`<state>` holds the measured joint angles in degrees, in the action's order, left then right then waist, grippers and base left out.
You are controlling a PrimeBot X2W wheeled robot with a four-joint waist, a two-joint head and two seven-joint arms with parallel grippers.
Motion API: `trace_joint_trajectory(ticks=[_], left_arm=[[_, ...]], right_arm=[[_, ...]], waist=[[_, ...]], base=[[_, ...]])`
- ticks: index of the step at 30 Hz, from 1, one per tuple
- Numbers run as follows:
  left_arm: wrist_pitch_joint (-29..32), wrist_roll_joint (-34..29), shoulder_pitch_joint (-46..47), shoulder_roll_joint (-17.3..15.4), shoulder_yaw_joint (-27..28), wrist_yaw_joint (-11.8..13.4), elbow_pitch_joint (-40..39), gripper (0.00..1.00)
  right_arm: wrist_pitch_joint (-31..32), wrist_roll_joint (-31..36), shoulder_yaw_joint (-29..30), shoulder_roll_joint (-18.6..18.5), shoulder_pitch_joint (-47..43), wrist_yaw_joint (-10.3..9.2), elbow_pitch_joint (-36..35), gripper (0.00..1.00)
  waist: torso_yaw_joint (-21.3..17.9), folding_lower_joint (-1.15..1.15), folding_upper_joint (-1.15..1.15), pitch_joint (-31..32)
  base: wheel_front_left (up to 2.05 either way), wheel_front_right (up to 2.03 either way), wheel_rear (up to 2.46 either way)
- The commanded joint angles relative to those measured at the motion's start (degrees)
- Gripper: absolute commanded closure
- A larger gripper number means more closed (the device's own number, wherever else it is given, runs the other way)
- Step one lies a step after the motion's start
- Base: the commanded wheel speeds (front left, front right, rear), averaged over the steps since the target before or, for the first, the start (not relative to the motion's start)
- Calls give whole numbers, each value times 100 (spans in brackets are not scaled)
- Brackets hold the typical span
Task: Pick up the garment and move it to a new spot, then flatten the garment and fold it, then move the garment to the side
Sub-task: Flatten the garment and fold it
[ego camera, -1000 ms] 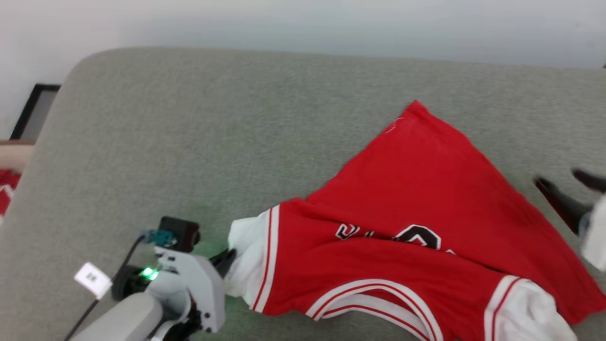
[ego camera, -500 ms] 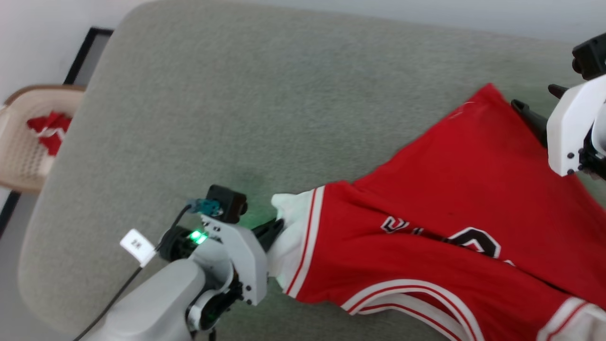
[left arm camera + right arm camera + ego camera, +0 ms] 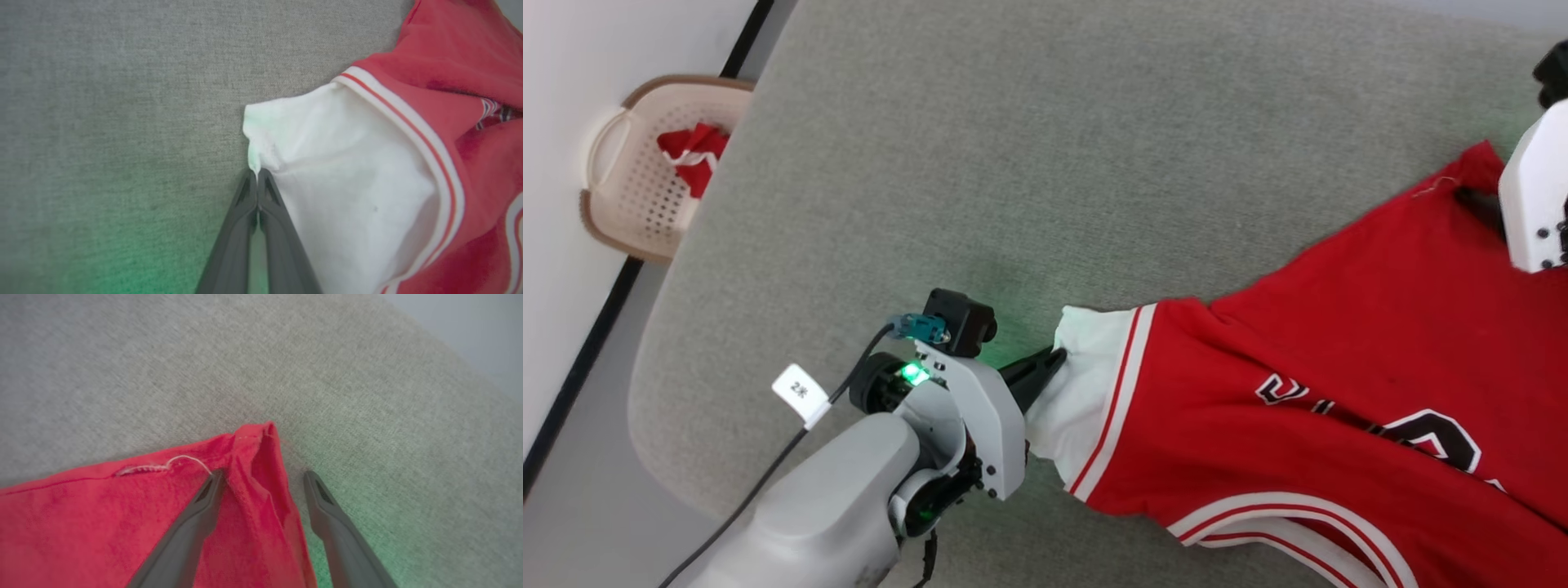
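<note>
On the garment [image 3: 1339, 327], creased black-and-white lettering [image 3: 1437, 437] cannot be read.

- The garment [image 3: 1298, 351] runs off the head view's right and bottom edges, and its chest lettering [image 3: 1413, 425] is partly lost in a fold.
- The fingers of the right tool [image 3: 1476, 204] sit mostly behind its own white housing [image 3: 1535, 196] there.
- The print on the white label [image 3: 800, 392] starts with a 2.
</note>
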<state>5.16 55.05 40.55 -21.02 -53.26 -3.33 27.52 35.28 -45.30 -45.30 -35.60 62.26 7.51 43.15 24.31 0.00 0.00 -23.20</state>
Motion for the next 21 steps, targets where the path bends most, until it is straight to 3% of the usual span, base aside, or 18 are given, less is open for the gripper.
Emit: trace_joint_trajectory(ticks=[1,4,12,21], left_arm=[[27,27,-58,-37,-34,16,226,100],[10,56,-36,-52,-30,-21,397,100],[342,190,93,-288,44,-28,672,100],[1393,200,907,-1159,202,125,-50,100]], right_arm=[[394,-109,-334,83,-326,-5,303,100],[594,-298,-513,75,-220,-4,379,100],[298,-620,-576,110,317,-6,391,100],[-500,-979,-512,63,732,-5,-39,100]], waist=[[60,0,0,-51],[32,0,0,-28],[-300,0,0,232],[-873,0,0,831]], base=[[0,0,0],[0,0,0],[0,0,0],[0,0,0]])
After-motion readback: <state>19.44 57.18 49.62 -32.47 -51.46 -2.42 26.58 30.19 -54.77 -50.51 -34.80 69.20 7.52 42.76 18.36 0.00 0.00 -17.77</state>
